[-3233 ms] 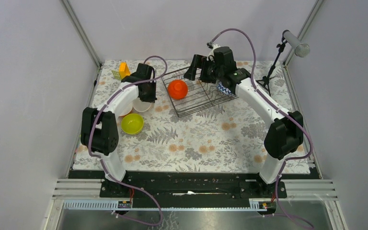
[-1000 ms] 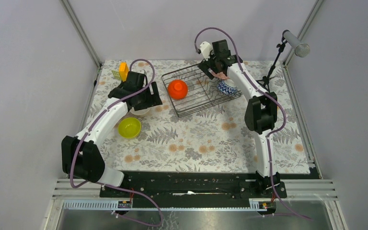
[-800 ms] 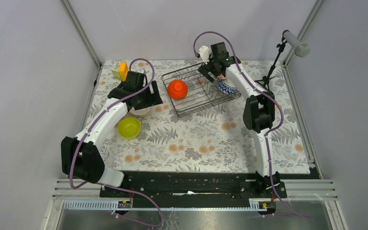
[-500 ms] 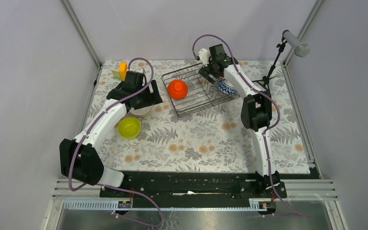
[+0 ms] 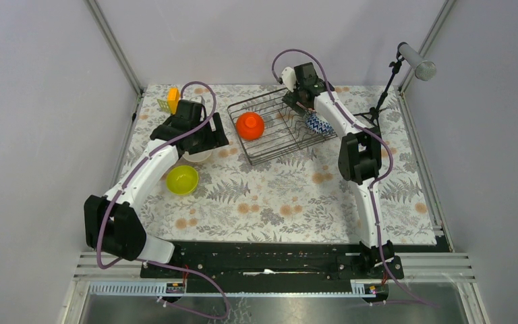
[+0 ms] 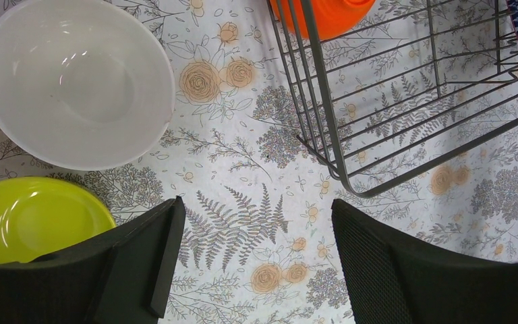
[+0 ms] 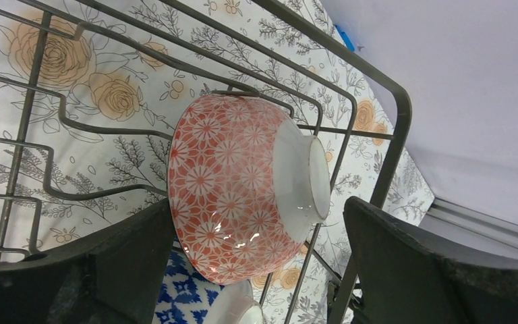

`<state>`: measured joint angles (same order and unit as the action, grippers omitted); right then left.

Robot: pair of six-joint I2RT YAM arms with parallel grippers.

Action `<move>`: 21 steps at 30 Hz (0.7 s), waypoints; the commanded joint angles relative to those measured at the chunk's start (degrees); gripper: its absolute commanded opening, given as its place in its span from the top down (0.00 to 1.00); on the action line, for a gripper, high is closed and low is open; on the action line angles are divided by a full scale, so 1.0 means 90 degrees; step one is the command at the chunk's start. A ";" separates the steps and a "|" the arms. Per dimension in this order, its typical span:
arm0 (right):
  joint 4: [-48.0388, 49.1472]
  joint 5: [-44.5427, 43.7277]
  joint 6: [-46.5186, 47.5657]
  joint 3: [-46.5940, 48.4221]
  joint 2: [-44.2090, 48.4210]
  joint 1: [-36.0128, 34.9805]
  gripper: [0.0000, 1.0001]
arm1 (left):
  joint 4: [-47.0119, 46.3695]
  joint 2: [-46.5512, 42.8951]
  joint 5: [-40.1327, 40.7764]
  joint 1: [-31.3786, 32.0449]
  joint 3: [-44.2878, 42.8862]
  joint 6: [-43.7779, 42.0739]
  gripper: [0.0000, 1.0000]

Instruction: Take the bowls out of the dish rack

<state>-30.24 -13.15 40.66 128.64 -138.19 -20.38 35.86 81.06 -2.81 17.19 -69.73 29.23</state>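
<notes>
The dish rack (image 5: pixel 270 145) stands at the back of the table. An orange bowl (image 5: pixel 250 125) sits upside down at its left end and a blue-and-white bowl (image 5: pixel 319 124) leans at its right end. The pink patterned bowl (image 7: pixel 236 185) stands on edge in the rack's far right corner, just above the blue-and-white bowl (image 7: pixel 189 300). My right gripper (image 7: pixel 260 223) is open, one finger on each side of the pink bowl. My left gripper (image 6: pixel 253 229) hangs open and empty over the cloth, near the cream bowl (image 6: pixel 74 81) and the yellow-green bowl (image 6: pixel 34 216).
A small orange-yellow block (image 5: pixel 173 99) stands at the back left corner. A black stand with a tube (image 5: pixel 384 94) rises at the back right. The rack's near corner (image 6: pixel 337 169) lies just right of my left gripper. Grey walls close in three sides.
My right gripper has come down and forward into the rack's far right corner around the pink bowl. The left arm has barely moved over the last second.
</notes>
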 commanded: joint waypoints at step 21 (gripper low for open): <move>0.1011 -0.0733 0.0323 0.0042 0.0109 -0.0069 0.07 | -0.0267 0.0221 -0.0079 0.0004 -0.0432 0.0006 0.17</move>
<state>-26.26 -17.50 42.35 128.27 -139.04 -20.58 35.88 82.67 -2.90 17.19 -70.81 29.23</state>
